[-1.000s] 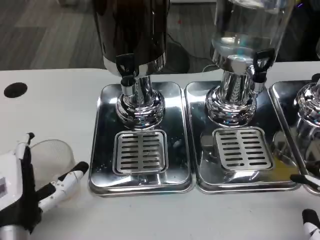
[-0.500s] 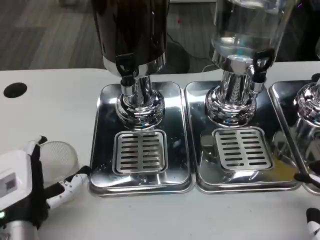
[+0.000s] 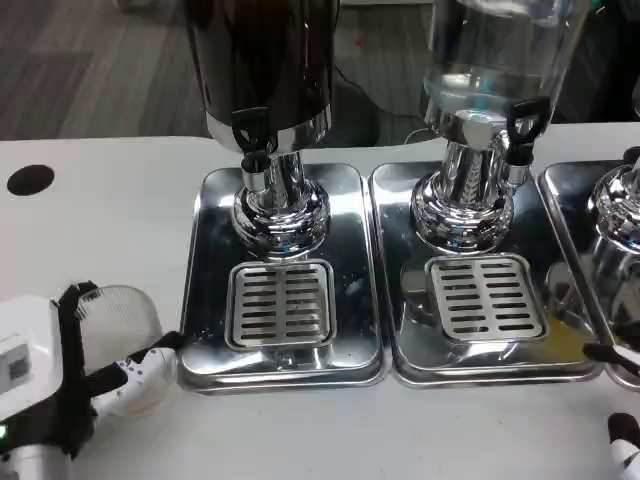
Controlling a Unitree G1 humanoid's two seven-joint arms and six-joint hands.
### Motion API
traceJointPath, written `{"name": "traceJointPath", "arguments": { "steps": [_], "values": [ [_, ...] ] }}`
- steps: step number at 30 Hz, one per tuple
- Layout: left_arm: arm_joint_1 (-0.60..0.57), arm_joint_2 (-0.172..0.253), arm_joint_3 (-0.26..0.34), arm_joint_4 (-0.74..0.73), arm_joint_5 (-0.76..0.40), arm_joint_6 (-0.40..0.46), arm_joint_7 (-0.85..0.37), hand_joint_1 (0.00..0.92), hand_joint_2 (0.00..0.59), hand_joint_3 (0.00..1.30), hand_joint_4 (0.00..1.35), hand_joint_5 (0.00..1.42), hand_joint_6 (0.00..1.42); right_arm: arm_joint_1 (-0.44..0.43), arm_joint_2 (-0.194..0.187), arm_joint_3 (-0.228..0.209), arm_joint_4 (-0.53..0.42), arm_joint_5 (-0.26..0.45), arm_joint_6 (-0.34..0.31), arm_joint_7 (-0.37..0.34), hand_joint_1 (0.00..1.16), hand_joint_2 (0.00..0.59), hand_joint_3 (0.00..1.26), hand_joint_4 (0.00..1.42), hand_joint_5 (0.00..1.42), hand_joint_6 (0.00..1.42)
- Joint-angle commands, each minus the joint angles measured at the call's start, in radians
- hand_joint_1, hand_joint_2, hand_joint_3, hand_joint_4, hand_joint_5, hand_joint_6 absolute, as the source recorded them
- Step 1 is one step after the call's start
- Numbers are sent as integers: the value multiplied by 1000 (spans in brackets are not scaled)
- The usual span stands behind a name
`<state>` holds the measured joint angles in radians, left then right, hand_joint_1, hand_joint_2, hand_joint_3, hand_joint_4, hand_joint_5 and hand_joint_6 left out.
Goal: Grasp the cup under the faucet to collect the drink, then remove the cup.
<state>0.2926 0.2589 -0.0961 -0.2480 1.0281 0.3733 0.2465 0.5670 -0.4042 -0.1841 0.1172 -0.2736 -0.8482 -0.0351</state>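
Down at the near left corner of the table [image 3: 120, 220], the left hand [image 3: 45, 385] lies low with its white back turned up and its black-and-white fingers [image 3: 140, 368] reaching forward and to its right. They curl around the clear plastic cup [image 3: 125, 340], which stands just ahead of the palm: one finger hooks over the far rim and another wraps the near side, so the hand appears to have the cup in its grasp, the fingers narrowed to the cup's width. The cup rests on the table, touching or nearly touching the front left corner of the steel drip tray [image 3: 200, 350] immediately to the hand's right.

On that tray, ahead and to the right of the hand, stands the dark dispenser [image 3: 265, 70] on its chrome foot, its black-handled faucet [image 3: 250, 135] pointing down above a slotted grille [image 3: 281, 304]. The cup is well short of that grille, off the tray entirely.

Farther right sits a second tray [image 3: 400, 360] with a clear-tank dispenser [image 3: 495, 60].

At the far right edge, only black-and-white fingertips of the right hand [image 3: 620, 400] show, low by the table's near edge; whether they are spread or closed I cannot tell.
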Motion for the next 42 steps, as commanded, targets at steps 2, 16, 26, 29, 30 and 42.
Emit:
{"name": "traceJointPath", "arguments": {
  "steps": [2, 16, 26, 29, 30, 42],
  "values": [
    [10, 11, 14, -73, 3, -30, 31, 395, 128, 446, 537, 785, 970, 1, 5, 4, 3, 9, -17, 8, 433, 499, 241, 66, 40, 0],
    [-111, -1, -22, -71, 32, -7, -41, 395, 129, 449, 534, 786, 973, 16, 6, 5, 17, 18, -42, 16, 431, 499, 241, 66, 47, 0],
    [-253, -38, -123, 20, 72, 37, -69, 395, 130, 451, 532, 786, 979, 39, 6, 0, 24, 41, -71, 25, 430, 499, 244, 74, 48, 0],
    [-289, -53, -158, 46, 85, 50, -71, 395, 130, 452, 532, 786, 980, 43, 5, -6, 39, 50, -83, 25, 430, 499, 244, 75, 48, 0],
    [-296, -56, -165, 51, 87, 54, -71, 395, 130, 452, 532, 786, 979, 44, 4, -7, 45, 54, -87, 26, 430, 499, 244, 76, 48, 0],
    [-380, -93, -221, 132, 99, 93, -70, 395, 130, 460, 532, 776, 970, 52, -5, -24, 106, 92, -138, 42, 429, 499, 244, 76, 51, 0]
  ]
}}
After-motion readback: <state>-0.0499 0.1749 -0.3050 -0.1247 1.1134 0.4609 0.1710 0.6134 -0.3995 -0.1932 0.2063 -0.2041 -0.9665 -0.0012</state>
